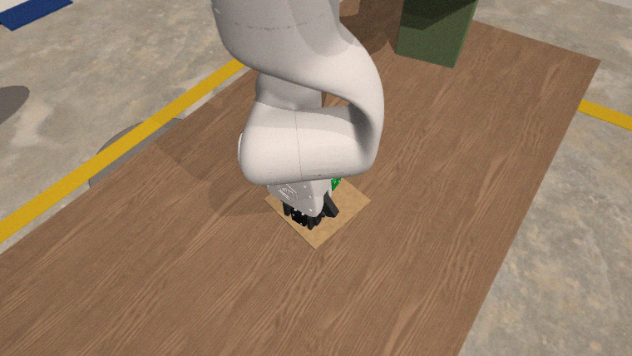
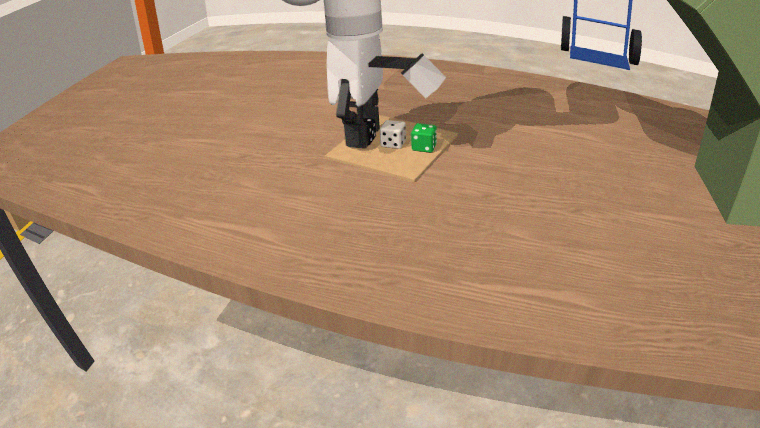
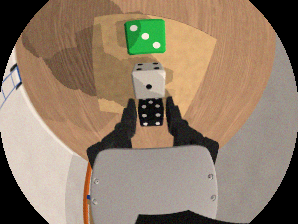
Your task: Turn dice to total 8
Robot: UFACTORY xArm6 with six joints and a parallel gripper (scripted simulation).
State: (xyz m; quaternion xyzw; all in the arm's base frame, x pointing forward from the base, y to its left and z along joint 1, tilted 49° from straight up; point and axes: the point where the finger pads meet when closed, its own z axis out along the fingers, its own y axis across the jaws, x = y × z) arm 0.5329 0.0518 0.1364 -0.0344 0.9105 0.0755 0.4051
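Note:
A tan mat [image 1: 328, 230] [image 2: 394, 162] [image 3: 194, 50] lies flat on the wooden table [image 1: 176, 265] [image 2: 265, 212]. Three dice stand in a row on it. The green die [image 1: 336, 182] [image 2: 424, 137] [image 3: 145, 35] shows three pips upward in the wrist view. The white die [image 2: 393, 134] [image 3: 148, 82] is in the middle. The black die [image 2: 368, 133] [image 3: 152, 112] rests on the mat between my fingers and shows several white pips on top. My gripper [image 1: 311, 217] [image 2: 357, 127] [image 3: 150, 105] is down around the black die, with its fingers parted and a thin gap on each side. The arm hides the white and black dice in the top view.
A green box [image 1: 431, 31] [image 2: 736, 132] stands at one end of the table, well away from the mat. A blue hand truck [image 2: 600, 31] stands on the floor beyond the table.

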